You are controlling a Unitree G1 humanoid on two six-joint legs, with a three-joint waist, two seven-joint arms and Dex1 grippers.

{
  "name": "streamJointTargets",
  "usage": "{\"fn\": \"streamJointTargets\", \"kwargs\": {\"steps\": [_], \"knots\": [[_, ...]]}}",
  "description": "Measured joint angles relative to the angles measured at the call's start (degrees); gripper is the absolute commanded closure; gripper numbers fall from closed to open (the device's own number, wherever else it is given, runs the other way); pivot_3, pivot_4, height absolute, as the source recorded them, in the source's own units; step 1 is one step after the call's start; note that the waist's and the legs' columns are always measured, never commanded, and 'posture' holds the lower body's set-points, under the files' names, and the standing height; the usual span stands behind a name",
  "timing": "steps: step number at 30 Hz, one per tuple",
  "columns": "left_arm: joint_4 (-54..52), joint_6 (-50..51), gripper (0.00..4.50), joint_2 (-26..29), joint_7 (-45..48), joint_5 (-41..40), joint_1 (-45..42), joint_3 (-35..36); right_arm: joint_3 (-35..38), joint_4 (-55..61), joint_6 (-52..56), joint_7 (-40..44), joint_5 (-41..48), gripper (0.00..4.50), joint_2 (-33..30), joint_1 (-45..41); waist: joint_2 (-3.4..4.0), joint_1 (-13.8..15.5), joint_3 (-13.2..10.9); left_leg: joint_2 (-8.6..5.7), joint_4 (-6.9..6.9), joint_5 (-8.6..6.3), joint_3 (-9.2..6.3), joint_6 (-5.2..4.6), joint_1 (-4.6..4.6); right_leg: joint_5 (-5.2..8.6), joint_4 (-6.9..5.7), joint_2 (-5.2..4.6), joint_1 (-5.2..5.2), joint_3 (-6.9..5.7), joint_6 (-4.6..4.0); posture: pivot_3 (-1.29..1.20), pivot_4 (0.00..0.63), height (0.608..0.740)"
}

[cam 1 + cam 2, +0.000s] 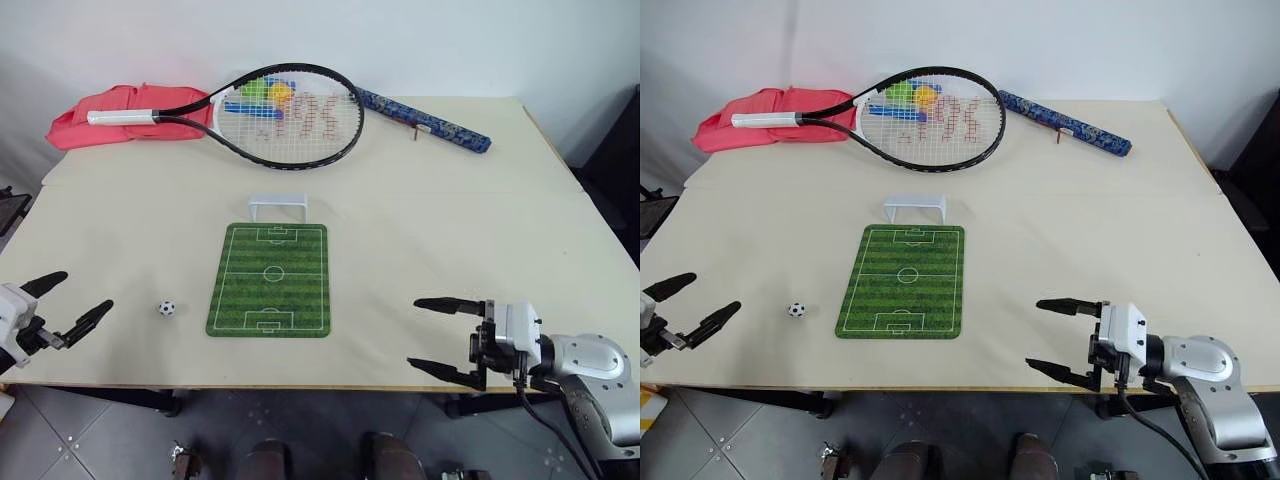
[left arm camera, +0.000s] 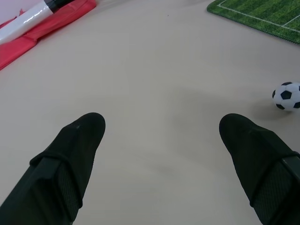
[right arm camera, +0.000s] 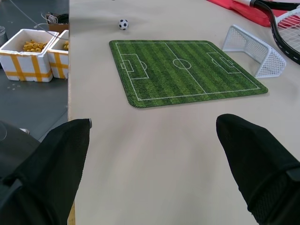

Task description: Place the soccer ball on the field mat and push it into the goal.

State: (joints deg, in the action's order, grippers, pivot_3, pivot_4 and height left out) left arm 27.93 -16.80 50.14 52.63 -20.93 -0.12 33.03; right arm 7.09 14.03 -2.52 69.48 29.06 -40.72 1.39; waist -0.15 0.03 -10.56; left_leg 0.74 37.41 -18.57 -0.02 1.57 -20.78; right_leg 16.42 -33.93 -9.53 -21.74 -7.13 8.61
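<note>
Two black-fingered grippers hang at the near edge of the cream table, both spread wide and holding nothing. The left gripper sits at the table's near left corner, its arm cut off by the frame edge; the right gripper is at the near right, fingers pointing across toward the mat. The soccer ball rests on the bare table just beside the left edge of the field mat, not on it, and near the left gripper's fingertips without touching them. The goal stands upright just past the mat's far short end, its open mouth facing the mat; whether it touches the mat edge is hard to tell. Well beyond it, a tennis racket lies with its white grip over a pink cloth; small coloured items under the strings are too masked by them to identify. A blue patterned tube lies to the right of the racket head. In the right wrist view, two white foam boxes with yellow tape stand on the floor beside the table, holding small yellow pieces that are too small to make out; the second box is partly cut off by the table edge.
</note>
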Motion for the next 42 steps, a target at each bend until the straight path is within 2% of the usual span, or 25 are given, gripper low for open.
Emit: {"fn": "streamJointTargets", "kwargs": {"steps": [6, 11, 14, 21, 25, 29, 39, 42], "knots": [[-1.21, 3.43, 0.04, 0.00, -0.66, -0.68, 1.43, 0.62, -0.54, 0.10, 5.02, 0.70, 4.65, 0.00, 0.50, -2.35, 0.00, -0.22, 0.00, 0.03, -0.05, -0.01, 0.20, -0.01, 0.20, 0.00, -0.05, 0.02, 0.04, 0.20, 0.00, 0.00, 0.150, 0.740], [-2.96, 10.57, 0.04, 0.01, 7.47, -9.58, 7.96, 7.18, -2.71, 2.77, 6.81, -1.77, 8.23, 0.00, 7.76, -10.44, -0.03, -0.96, -0.02, 0.19, -0.08, -0.11, 0.42, 0.06, 0.39, 0.01, -0.11, 0.15, 0.02, 0.37, -0.06, 0.00, 0.150, 0.740], [-2.44, 13.10, 0.04, -0.11, 9.45, -10.80, 12.61, 9.71, -3.64, 5.03, 6.28, -1.85, 10.68, 0.00, 11.03, -13.33, -0.02, -1.03, -0.03, 0.18, -0.08, -0.18, 0.46, 0.00, 0.41, 0.01, -0.10, 0.15, 0.01, 0.42, -0.06, 0.00, 0.150, 0.740], [-4.63, 14.52, 0.04, -4.92, 10.71, -11.38, 17.03, 10.91, -4.66, 6.20, 5.98, 0.09, 13.08, 0.00, 13.31, -13.73, -0.11, 0.47, 0.02, 0.19, 0.12, -0.35, 0.53, -0.10, 0.38, 0.01, -0.09, 0.14, 0.03, 0.47, -0.06, 0.00, 0.150, 0.740], [-11.99, 17.28, 0.04, -6.78, 10.45, -12.90, 14.09, 8.30, -4.77, 5.00, 3.58, 2.51, 11.61, 0.00, 13.31, -12.59, -0.13, 1.12, 0.04, 0.19, 0.26, -0.42, 0.56, -0.12, 0.38, 0.01, -0.13, 0.15, 0.07, 0.52, -0.06, 0.00, 0.150, 0.740], [-16.11, 19.86, 0.04, -8.07, 9.38, -13.07, 8.80, 2.61, -4.56, 1.16, 2.01, 3.78, 9.37, 0.00, 13.18, -11.43, -0.13, 1.12, 0.04, 0.19, 0.30, -0.45, 0.61, -0.13, 0.39, 0.01, -0.16, 0.17, 0.06, 0.55, -0.05, 0.00, 0.150, 0.740], [-8.10, 19.38, 0.04, -9.37, 8.22, -7.27, -2.08, -7.69, -4.06, -2.91, -3.58, 5.32, 7.17, 0.00, 13.16, -7.86, -0.13, -0.05, 0.04, 0.21, 0.31, -0.48, 0.69, -0.14, 0.41, 0.00, -0.17, 0.23, 0.04, 0.59, -0.05, 0.00, 0.150, 0.740], [-6.36, 18.04, 0.62, -10.28, 8.22, -5.94, -3.09, -9.42, -4.02, -2.89, -5.08, 5.30, 6.67, 0.00, 13.20, -5.55, -0.14, -0.06, 0.04, 0.21, 0.33, -0.48, 0.70, -0.14, 0.41, 0.00, -0.17, 0.23, 0.04, 0.60, -0.04, 0.00, 0.150, 0.740]]}}
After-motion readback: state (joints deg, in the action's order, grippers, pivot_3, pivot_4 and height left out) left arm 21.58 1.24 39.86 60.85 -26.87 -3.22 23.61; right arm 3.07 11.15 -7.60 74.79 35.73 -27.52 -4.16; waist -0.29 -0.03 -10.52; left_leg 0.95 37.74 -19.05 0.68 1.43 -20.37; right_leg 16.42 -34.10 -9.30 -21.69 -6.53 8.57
